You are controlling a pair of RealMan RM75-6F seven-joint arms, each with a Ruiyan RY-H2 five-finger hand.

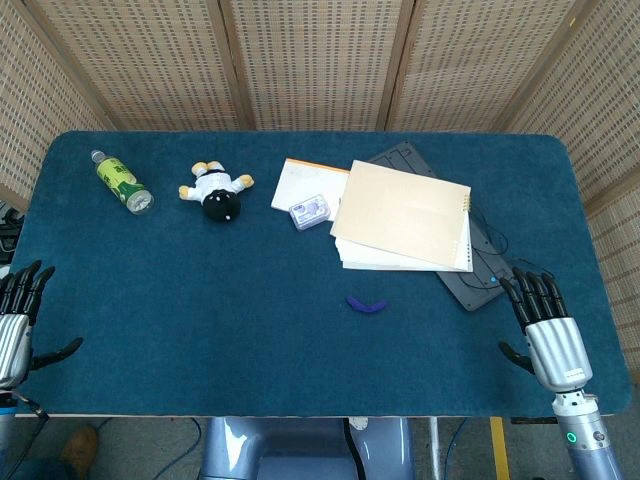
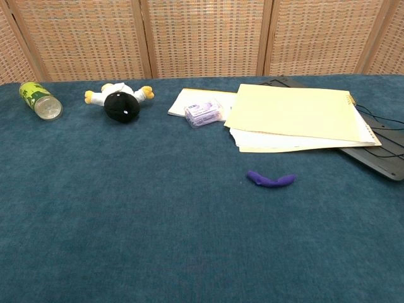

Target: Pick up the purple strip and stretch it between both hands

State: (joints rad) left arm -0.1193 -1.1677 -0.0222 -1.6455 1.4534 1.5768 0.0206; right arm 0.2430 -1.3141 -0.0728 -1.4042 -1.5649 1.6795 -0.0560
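Observation:
The purple strip [image 1: 367, 304] lies curved on the blue table cloth, a little right of centre, just in front of the paper stack; the chest view shows the purple strip [image 2: 271, 180] too. My right hand [image 1: 543, 330] hovers at the table's right front edge, fingers spread and empty, well right of the strip. My left hand [image 1: 18, 320] is at the left front edge, fingers apart, holding nothing, far from the strip. Neither hand appears in the chest view.
A cream notepad stack [image 1: 402, 218] lies over a dark keyboard [image 1: 470, 260] behind the strip. A small plastic box [image 1: 309, 211] sits on a white pad. A plush toy [image 1: 217, 191] and a green bottle [image 1: 122, 181] lie at the back left.

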